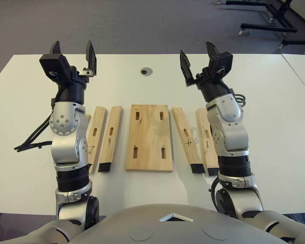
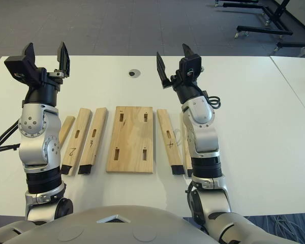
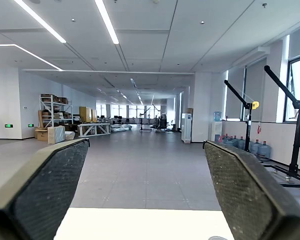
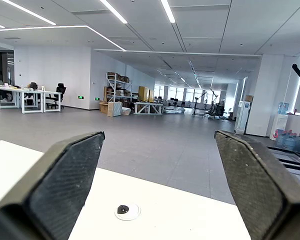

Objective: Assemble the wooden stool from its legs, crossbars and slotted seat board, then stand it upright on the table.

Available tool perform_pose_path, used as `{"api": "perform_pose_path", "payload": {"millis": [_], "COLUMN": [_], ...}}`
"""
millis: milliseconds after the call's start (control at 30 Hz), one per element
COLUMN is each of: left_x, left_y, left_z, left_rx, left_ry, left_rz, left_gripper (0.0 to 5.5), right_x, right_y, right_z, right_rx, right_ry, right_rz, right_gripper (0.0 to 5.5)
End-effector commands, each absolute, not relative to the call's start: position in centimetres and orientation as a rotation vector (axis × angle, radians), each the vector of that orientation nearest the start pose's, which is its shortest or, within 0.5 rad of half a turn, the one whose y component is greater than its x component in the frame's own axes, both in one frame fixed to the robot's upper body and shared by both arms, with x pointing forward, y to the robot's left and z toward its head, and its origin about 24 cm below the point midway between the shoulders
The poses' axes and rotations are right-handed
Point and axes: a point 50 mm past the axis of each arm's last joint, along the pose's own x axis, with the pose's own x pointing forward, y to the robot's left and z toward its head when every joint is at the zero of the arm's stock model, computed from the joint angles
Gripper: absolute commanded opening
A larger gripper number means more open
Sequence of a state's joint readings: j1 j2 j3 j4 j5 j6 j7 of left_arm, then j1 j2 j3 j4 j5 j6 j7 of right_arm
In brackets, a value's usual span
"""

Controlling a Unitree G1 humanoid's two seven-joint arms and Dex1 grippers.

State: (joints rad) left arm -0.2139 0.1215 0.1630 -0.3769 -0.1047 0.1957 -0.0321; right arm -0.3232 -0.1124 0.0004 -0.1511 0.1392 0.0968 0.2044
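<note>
nearest, the left arm [image 1: 66, 132] and right arm [image 1: 229, 132] are held raised over the outer parts, each with its jaws spread wide and nothing gripped, presumably in readiness for a first pick. the slotted seat board [image 1: 149, 137] is laid flat at the middle of the worktop [image 1: 274, 127], with the left legs [image 1: 111, 138] and right legs [image 1: 187, 138] set alongside it, seemingly so that each pair can be reached by the nearer arm; nothing is yet joined.
</note>
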Motion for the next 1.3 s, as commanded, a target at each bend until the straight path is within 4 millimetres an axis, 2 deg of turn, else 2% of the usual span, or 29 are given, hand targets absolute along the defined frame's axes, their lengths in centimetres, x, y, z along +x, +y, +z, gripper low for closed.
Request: {"api": "perform_pose_path", "payload": {"millis": [33, 200, 367, 567, 733, 933, 1067, 1300], "left_x": [26.8, 27.1, 27.3, 27.5, 27.8, 28.7, 29.5, 29.5], "left_y": [18.4, 17.9, 16.8, 16.2, 16.0, 16.2, 17.1, 16.9], "left_z": [16.3, 16.1, 16.7, 16.9, 16.7, 16.9, 16.4, 16.5], "left_rx": [0.083, 0.147, 0.146, 0.155, 0.143, 0.177, 0.151, 0.165], "left_ry": [-0.370, -0.368, -0.426, -0.427, -0.433, -0.448, -0.412, -0.430], "left_rz": [0.029, 0.011, -0.072, -0.142, -0.149, -0.124, -0.059, -0.051], "left_gripper": [4.17, 4.17, 4.17, 4.17, 4.17, 4.17, 4.17, 4.17], "right_x": [29.1, 29.4, 29.4, 29.7, 29.7, 29.4, 29.0, 29.0], "right_y": [-13.0, -13.3, -12.8, -13.6, -13.7, -14.8, -14.5, -14.4], "right_z": [15.9, 16.0, 16.4, 16.6, 16.7, 16.6, 16.4, 16.8], "right_rx": [0.008, -0.013, 0.046, 0.133, 0.101, 0.067, 0.058, -0.018], "right_ry": [-0.393, -0.396, -0.408, -0.373, -0.356, -0.359, -0.354, -0.373], "right_rz": [0.343, 0.293, 0.265, 0.186, 0.189, 0.136, 0.091, 0.120], "right_gripper": [4.06, 4.06, 4.06, 4.06, 4.06, 4.06, 4.06, 4.06]}}
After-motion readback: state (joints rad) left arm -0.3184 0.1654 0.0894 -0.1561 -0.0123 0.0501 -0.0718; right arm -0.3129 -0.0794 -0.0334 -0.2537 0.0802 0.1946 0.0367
